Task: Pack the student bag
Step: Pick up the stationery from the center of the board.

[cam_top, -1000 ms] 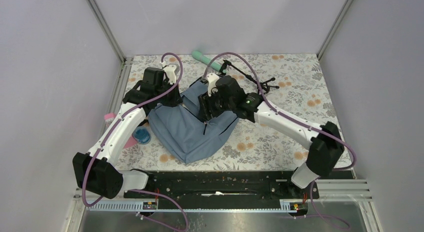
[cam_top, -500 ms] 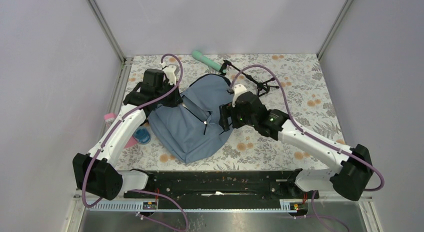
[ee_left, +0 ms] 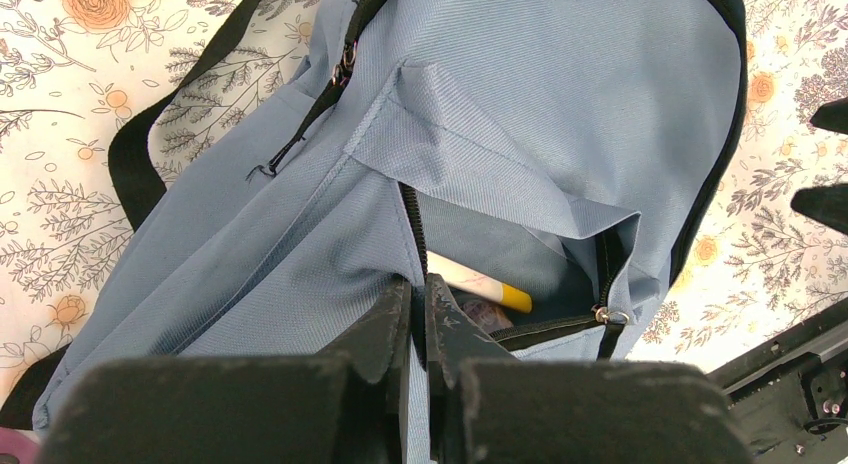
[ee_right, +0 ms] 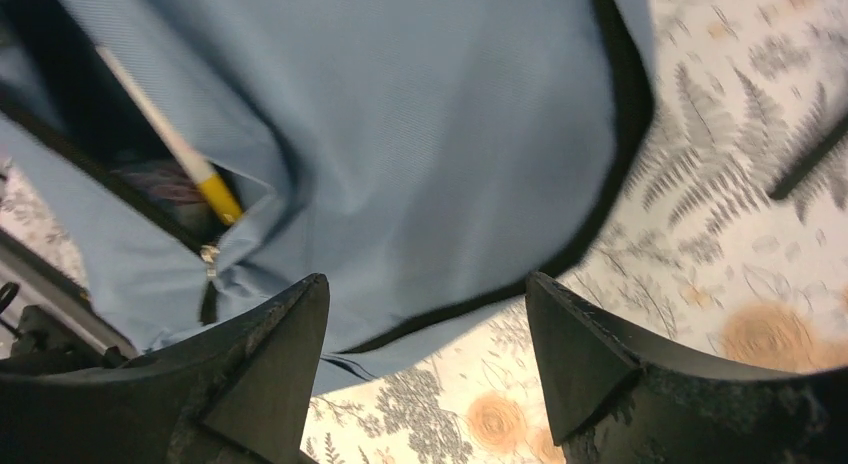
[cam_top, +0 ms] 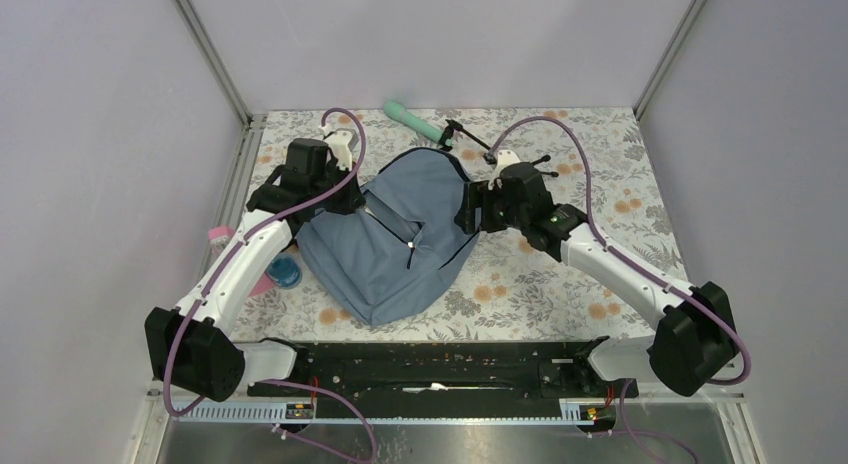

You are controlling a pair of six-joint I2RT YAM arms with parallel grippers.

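— Right arm has swung off the pocket (ee_left: 540, 254); the right gripper (ee_right: 425, 314) now hangs wide and empty over the rim of the student bag (cam_top: 400, 249).
— And the other?
— The left gripper (ee_left: 420, 304) pinches the pocket's zipper lip, fully closed on it; a yellow-tipped pen (ee_left: 485, 287) lies just past its fingertips.
— Who feeds the pocket?
— Right, I judge: the opening sits ahead of its fingers, the bag's length running across them.

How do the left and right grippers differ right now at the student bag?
The left gripper is shut, pinching the student bag at the zipper edge of its open pocket; the right gripper is open and holds nothing. The left sits over the bag's front panel, the right over its black-trimmed side edge and the floral table. Both are black, two-fingered, close to the bag.
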